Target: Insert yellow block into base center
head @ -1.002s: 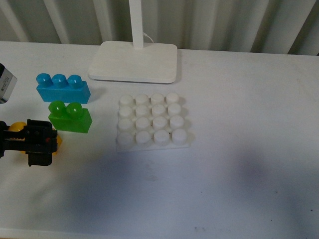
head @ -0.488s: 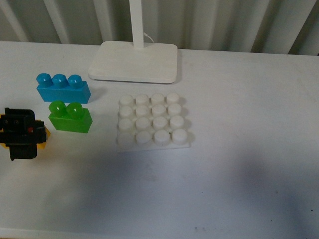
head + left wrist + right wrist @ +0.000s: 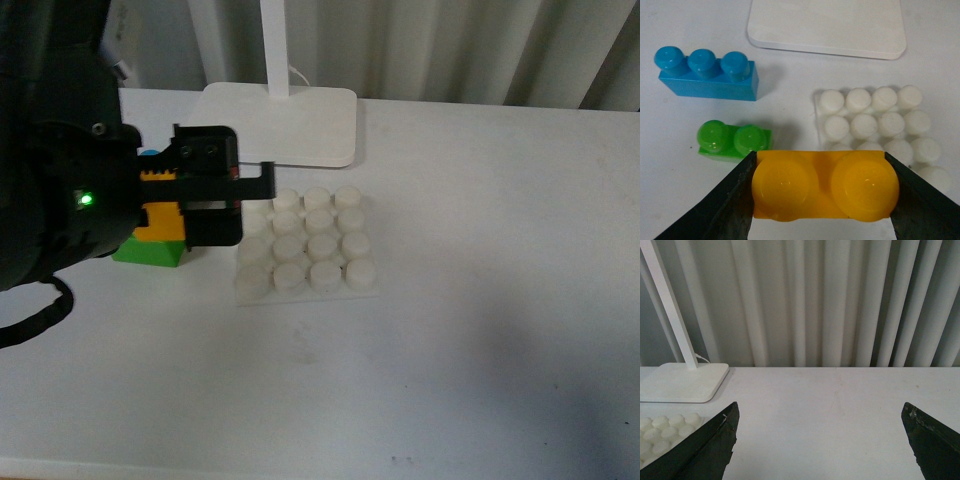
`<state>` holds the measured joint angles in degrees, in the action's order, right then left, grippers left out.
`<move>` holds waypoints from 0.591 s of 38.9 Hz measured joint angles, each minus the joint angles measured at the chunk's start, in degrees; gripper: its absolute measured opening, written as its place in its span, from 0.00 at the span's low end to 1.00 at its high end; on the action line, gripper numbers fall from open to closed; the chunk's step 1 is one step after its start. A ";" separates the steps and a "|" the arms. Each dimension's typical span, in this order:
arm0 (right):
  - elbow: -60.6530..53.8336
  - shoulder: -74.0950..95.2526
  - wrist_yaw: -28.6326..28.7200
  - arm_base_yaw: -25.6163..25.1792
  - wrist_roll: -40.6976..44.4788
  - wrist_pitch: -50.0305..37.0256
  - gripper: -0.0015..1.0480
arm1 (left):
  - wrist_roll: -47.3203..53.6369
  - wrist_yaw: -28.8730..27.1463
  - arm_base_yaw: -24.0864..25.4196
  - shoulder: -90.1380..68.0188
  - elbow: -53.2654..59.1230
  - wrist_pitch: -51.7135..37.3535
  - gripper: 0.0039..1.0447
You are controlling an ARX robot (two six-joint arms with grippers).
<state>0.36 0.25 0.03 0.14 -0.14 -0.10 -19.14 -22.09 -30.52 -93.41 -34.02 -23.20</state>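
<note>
My left gripper (image 3: 205, 205) is shut on the yellow block (image 3: 160, 218), held in the air left of the base (image 3: 308, 243), a white square plate of round studs. In the left wrist view the yellow block (image 3: 824, 186) sits stud-side up between my black fingers (image 3: 735, 200), above the table near the base's (image 3: 880, 120) left edge. My right gripper (image 3: 820, 440) is open and empty over bare table; a corner of the base (image 3: 665, 432) shows in that view. The right arm is not in the front view.
A green two-stud brick (image 3: 734, 141) and a blue three-stud brick (image 3: 707, 74) lie left of the base; my left arm mostly covers them in the front view. A white lamp stand (image 3: 275, 122) with a pole stands behind the base. Pale curtains hang behind the table.
My left gripper has lifted the yellow block off the table at the far left and carried it right and up, now beside the base's left edge, covering the blue and green bricks.
</note>
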 joint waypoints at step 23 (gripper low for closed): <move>0.00 0.00 0.00 0.00 0.00 0.00 0.91 | -6.10 -4.81 -9.35 -13.09 -11.43 2.43 0.62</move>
<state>0.36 0.25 0.03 0.14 -0.14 -0.10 -25.23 -26.89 -39.88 -106.50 -45.45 -20.78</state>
